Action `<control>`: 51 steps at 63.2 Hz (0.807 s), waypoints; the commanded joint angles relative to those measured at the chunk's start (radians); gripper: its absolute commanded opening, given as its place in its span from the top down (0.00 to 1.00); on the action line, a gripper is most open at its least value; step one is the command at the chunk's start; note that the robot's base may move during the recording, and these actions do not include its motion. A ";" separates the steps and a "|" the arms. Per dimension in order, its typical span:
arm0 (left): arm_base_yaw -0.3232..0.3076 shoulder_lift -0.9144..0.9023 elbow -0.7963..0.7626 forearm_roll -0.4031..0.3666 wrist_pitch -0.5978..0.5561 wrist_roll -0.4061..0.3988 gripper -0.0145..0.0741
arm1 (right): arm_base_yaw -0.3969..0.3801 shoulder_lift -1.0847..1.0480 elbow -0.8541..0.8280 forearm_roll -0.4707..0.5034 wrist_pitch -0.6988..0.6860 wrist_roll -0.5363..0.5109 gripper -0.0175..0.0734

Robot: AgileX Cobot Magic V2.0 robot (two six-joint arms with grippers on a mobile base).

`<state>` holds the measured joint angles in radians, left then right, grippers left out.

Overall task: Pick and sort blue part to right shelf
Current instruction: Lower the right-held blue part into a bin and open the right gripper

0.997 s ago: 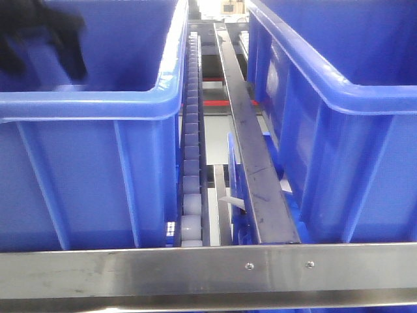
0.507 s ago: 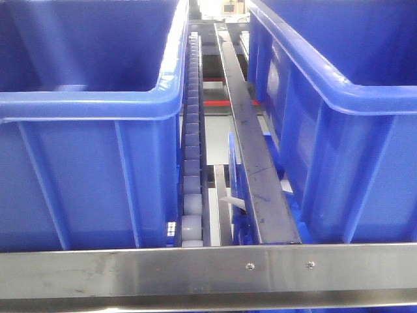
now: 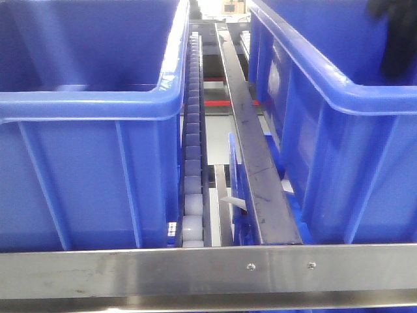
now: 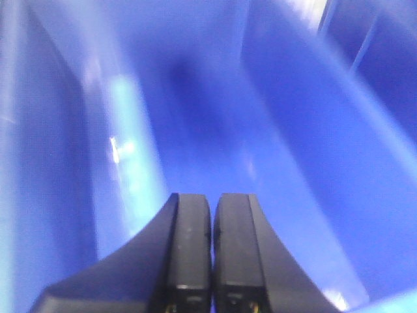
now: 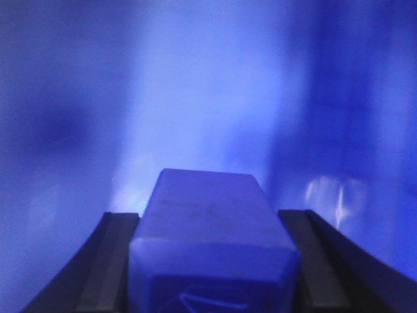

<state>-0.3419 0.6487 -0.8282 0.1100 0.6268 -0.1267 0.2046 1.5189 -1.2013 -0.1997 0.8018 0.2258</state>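
Blue part point(image 5: 212, 241) sits clamped between the fingers of my right gripper point(image 5: 212, 261), seen end-on in the right wrist view, blue crate wall blurred behind it. Front view: a dark shape, which I take for the right arm point(image 3: 396, 39), has come in at the top corner over the right crate point(image 3: 326, 85); half a second back that corner was bare. A second back a dark shape hung over the left crate point(image 3: 91, 104); it is gone from there now. Left gripper point(image 4: 212, 254) is clenched on nothing, fingers pressed together, inside a blue crate. I judge the part is being carried into the right shelf point(image 3: 208, 270) crate; release not yet done. Crate floor not visible from here.
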 commanded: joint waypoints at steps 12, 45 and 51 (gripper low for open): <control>-0.006 -0.157 0.001 0.007 -0.074 -0.001 0.70 | -0.056 0.135 -0.038 -0.016 -0.200 -0.001 0.51; -0.006 -0.385 -0.001 0.009 -0.035 -0.001 0.70 | -0.060 0.111 -0.039 -0.016 -0.188 -0.001 0.15; -0.006 -0.450 -0.001 0.047 -0.011 -0.001 0.70 | -0.059 0.058 -0.039 -0.015 -0.195 -0.001 0.15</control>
<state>-0.3419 0.2298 -0.7992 0.1236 0.6743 -0.1244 0.1511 1.6703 -1.2051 -0.1997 0.6488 0.2258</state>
